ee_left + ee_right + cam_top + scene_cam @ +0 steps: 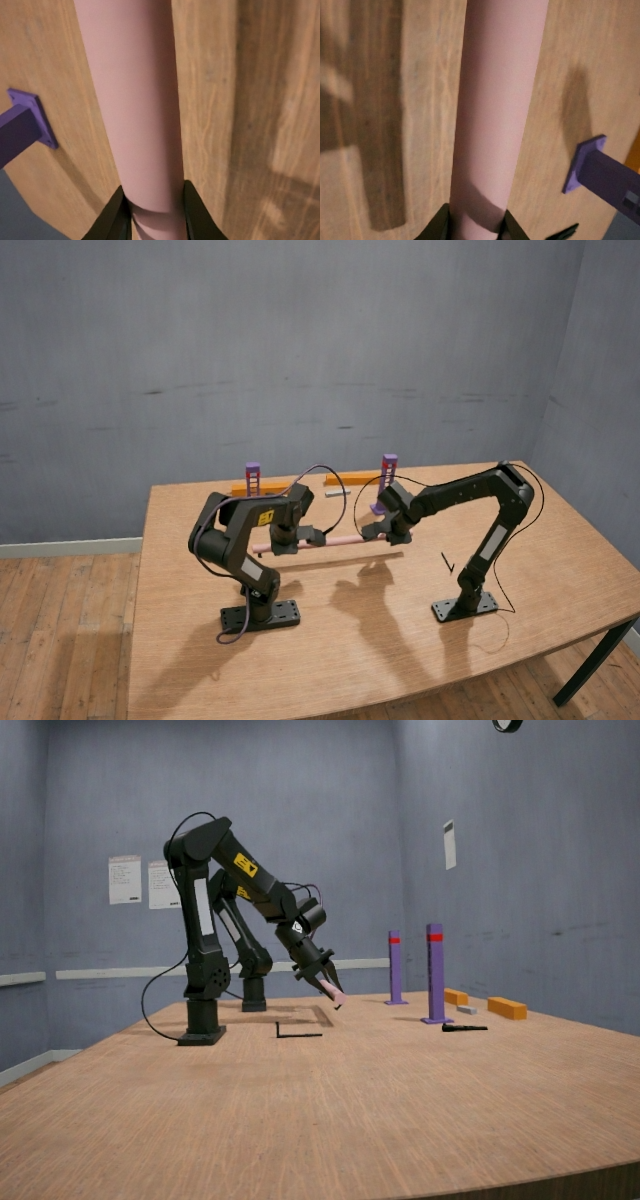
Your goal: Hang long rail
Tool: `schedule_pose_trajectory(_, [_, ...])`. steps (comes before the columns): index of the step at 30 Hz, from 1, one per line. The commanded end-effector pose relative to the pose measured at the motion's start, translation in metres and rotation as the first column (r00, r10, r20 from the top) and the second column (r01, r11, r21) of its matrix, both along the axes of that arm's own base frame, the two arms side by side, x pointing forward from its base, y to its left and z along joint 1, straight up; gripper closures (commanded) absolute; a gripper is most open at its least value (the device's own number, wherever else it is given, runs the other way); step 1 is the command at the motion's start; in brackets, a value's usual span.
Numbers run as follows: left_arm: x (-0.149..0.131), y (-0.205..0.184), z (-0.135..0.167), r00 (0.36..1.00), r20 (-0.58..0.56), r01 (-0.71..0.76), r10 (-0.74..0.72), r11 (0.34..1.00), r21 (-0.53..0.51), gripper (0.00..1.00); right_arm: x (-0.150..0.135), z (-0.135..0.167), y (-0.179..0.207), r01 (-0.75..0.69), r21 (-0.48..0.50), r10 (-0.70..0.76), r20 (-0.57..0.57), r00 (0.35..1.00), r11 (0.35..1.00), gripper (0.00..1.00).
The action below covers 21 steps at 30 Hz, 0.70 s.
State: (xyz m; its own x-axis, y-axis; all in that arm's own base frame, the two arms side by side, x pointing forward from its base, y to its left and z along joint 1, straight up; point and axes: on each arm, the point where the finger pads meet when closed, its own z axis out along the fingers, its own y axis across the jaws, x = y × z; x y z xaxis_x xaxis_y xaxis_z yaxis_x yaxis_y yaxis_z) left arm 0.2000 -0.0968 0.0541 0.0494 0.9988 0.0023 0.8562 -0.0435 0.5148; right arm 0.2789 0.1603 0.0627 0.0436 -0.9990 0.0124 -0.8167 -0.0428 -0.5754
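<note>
The long pink rail (343, 540) (333, 992) (135, 100) (495, 100) is held level above the table, in front of the two purple posts. The left post (252, 478) (394, 968) (20, 131) and the right post (388, 472) (435, 973) (602, 172) stand upright, each with a red mark near the top. My left gripper (283, 547) (156, 191) is shut on the rail near its left end. My right gripper (395, 538) (326, 986) (474, 215) is shut on the rail near its right end. A small dark hook is visible at the rail's end.
Two orange blocks (258, 488) (351, 478) (506, 1007) and a small grey block (337, 492) (466, 1009) lie behind the posts. A black L-shaped key (447, 562) (297, 1034) and a black tool (463, 1027) lie on the table (361, 653).
</note>
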Motion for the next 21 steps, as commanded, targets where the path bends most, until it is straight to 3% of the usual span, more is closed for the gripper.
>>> schedule_pose_trajectory(1, [0.017,0.002,0.011,0.986,0.166,-0.028,0.028,1.0,0.001,0.81,0.021,0.023,0.006,-0.002,0.032,-0.004,0.199,0.98,0.999,0.81])
schedule_pose_trajectory(6, [0.019,0.002,0.012,0.959,0.281,-0.028,0.028,1.0,-0.005,0.81,0.024,0.024,0.007,-0.004,0.039,-0.008,0.315,0.949,0.999,0.81])
schedule_pose_trajectory(21, [0.026,0.002,-0.004,0.873,0.487,-0.025,0.031,0.999,-0.02,0.81,0.031,0.01,0.008,-0.011,0.054,-0.019,0.522,0.853,0.999,0.81])
